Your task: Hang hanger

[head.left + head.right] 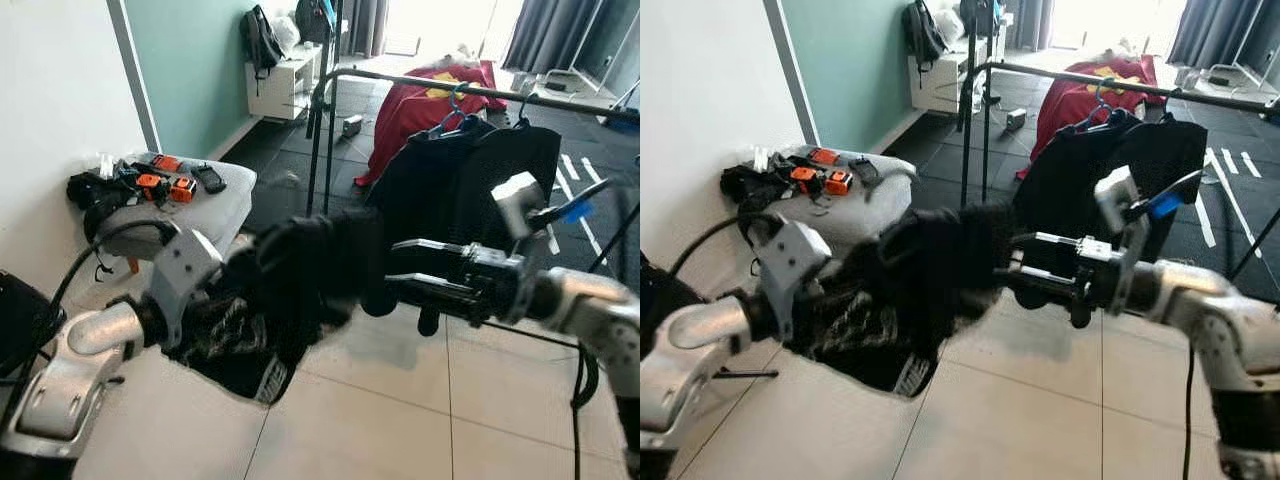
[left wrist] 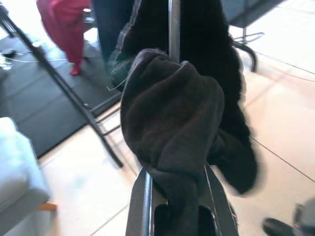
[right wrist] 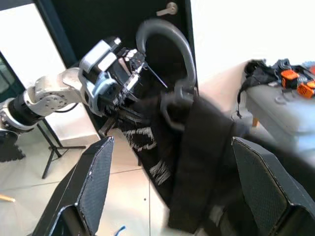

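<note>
Garment (image 1: 300,290), black with white print low down, hangs bunched between both arms in front of the clothes rack (image 1: 420,82). Left gripper (image 2: 174,196) is clamped on the dark fabric: left wrist view shows both black fingers (image 2: 140,201) with cloth pinched between them, something the head views don't resolve, since there the garment covers the fingertips. Right gripper (image 3: 167,162) has its fingers apart: right wrist view shows the two textured pads (image 3: 93,177) spread wide either side of the cloth, not closing on it. That same view also shows the grey hanger hook (image 3: 167,49) standing up out of the garment's neck, with the left arm's silver wrist just behind it; the hook can't be made out in the eye views. Eye views give the surroundings instead: rack rail beyond the garment, already carrying a dark jacket (image 1: 470,170) on a blue hanger (image 1: 455,105), a red cloth (image 1: 420,100) further back, and a grey ottoman (image 1: 215,205) to the robot's left with orange tools (image 1: 165,180) on top. Floor is pale tile (image 1: 400,410).
</note>
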`<state>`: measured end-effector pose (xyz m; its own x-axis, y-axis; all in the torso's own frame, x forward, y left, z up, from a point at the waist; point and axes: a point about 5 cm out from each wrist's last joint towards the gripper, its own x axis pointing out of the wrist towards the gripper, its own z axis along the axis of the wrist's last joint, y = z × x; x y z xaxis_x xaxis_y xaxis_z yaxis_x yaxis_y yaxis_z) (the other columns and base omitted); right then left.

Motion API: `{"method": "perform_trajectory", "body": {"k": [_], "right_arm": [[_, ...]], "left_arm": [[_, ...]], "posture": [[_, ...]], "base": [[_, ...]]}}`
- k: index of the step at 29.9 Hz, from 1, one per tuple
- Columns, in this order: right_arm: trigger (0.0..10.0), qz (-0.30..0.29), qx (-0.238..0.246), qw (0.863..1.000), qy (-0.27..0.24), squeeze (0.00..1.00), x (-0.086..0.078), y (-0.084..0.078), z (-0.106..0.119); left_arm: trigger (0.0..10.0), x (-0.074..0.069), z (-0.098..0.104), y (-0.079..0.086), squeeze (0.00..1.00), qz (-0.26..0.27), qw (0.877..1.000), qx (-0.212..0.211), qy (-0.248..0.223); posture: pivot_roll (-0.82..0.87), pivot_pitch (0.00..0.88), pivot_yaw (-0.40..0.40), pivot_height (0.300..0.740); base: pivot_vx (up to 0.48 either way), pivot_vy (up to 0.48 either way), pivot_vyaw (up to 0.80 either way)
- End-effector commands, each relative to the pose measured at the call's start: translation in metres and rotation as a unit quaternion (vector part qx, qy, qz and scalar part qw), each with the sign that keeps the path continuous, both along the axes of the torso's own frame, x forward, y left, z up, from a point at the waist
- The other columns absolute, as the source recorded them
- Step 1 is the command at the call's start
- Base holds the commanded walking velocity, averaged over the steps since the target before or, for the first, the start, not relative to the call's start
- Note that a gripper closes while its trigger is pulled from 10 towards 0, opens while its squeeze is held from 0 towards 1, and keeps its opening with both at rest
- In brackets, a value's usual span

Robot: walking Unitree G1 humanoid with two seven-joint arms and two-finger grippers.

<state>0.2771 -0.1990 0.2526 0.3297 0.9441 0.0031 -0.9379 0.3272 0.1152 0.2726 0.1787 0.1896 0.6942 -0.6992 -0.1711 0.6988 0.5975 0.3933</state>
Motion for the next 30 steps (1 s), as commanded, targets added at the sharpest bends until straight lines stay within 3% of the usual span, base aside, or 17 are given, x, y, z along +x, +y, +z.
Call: {"method": "perform_trajectory", "body": {"k": [1, 4, 5, 6, 7, 14, 30], "right_arm": [[10.0, 0.02, -0.013, 1.0, -0.02, 1.0, -0.002, 0.003, 0.005], [10.0, 0.024, -0.04, 0.998, -0.037, 1.0, -0.002, 0.004, 0.007], [10.0, 0.032, -0.073, 0.995, -0.057, 0.58, -0.002, 0.008, 0.006], [10.0, 0.032, -0.073, 0.995, -0.057, 0.58, -0.002, 0.008, 0.006], [10.0, 0.048, -0.098, 0.992, -0.067, 0.0, -0.004, 0.012, 0.004], [10.0, 0.1, -0.115, 0.986, -0.073, 0.0, -0.007, 0.026, -0.004], [10.0, 0.152, -0.147, 0.976, -0.059, 0.0, -0.014, 0.036, -0.023]], "left_arm": [[10.0, -0.007, 0.007, -0.004, 0.0, -0.04, 0.999, 0.012, -0.009], [10.0, -0.012, 0.004, -0.006, 0.0, -0.066, 0.997, 0.033, 0.004], [10.0, -0.017, 0.002, -0.008, 0.0, -0.093, 0.994, 0.045, 0.018], [10.0, -0.017, 0.002, -0.008, 0.0, -0.093, 0.994, 0.045, 0.018], [10.0, -0.021, 0.003, -0.011, 0.0, -0.119, 0.991, 0.05, 0.027], [10.0, -0.032, 0.012, -0.017, 0.0, -0.187, 0.98, 0.058, 0.041], [10.0, -0.042, 0.028, -0.024, 0.0, -0.247, 0.967, 0.042, 0.041]], "posture": [[-0.05, 0.004, -0.033, 0.74], [-0.05, 0.003, -0.034, 0.74], [-0.05, 0.003, -0.035, 0.74], [-0.05, 0.003, -0.035, 0.74], [-0.05, 0.005, -0.034, 0.74], [-0.05, 0.008, -0.038, 0.74], [-0.05, 0.021, -0.038, 0.74]], "base": [[0.0, 0.0, 0.0], [0.0, 0.0, 0.0], [0.0, 0.0, 0.0], [0.0, 0.0, 0.0], [0.0, 0.0, 0.0], [0.0, 0.0, 0.0], [0.0, 0.0, 0.0]]}}
